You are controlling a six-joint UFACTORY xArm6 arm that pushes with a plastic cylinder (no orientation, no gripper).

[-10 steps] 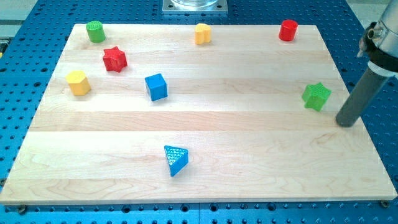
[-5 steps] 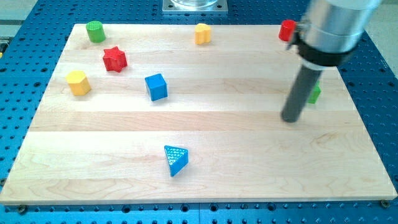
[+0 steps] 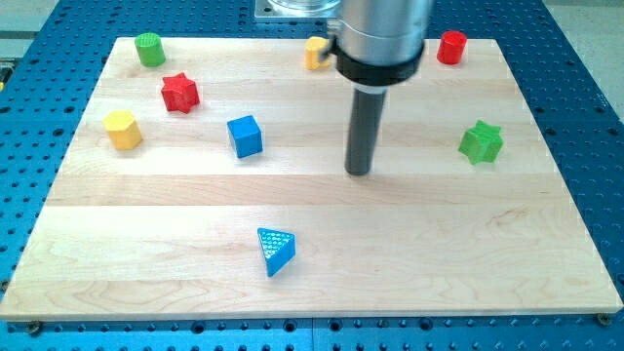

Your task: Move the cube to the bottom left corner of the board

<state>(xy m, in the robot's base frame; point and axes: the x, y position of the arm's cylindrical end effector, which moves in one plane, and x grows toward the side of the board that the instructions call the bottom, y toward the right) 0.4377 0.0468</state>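
The blue cube (image 3: 245, 136) sits on the wooden board (image 3: 409, 253), a bit left of the middle and in the upper half of the frame. It stands flat on the wood with nothing touching it. It is well apart from the board's bottom left corner.

My tip (image 3: 360, 172) is to the right of the cube, near the middle of the frame. There is a gap of bare wood between them, so my tip is not touching the cube or any other block. My tip is just the end of a dark rod, so it has no jaws to open or close and it holds nothing. The rod hangs from a wide silver and black part at the top of the frame.

Below the cube, toward the bottom of the frame, lies a blue triangle block (image 3: 276, 251). To the cube's upper left is a red star (image 3: 179, 93). Left of the cube is a yellow block (image 3: 123, 129) with flat sides. In the upper left corner stands a green cylinder (image 3: 149, 49).

At the top middle, a second yellow block (image 3: 315, 54) peeks out from behind the arm. A red cylinder (image 3: 451, 47) stands at the upper right. A green star (image 3: 481, 142) sits on the right side.

The board rests on a blue table (image 3: 590, 146) full of little holes. I cannot see any words or labels anywhere.
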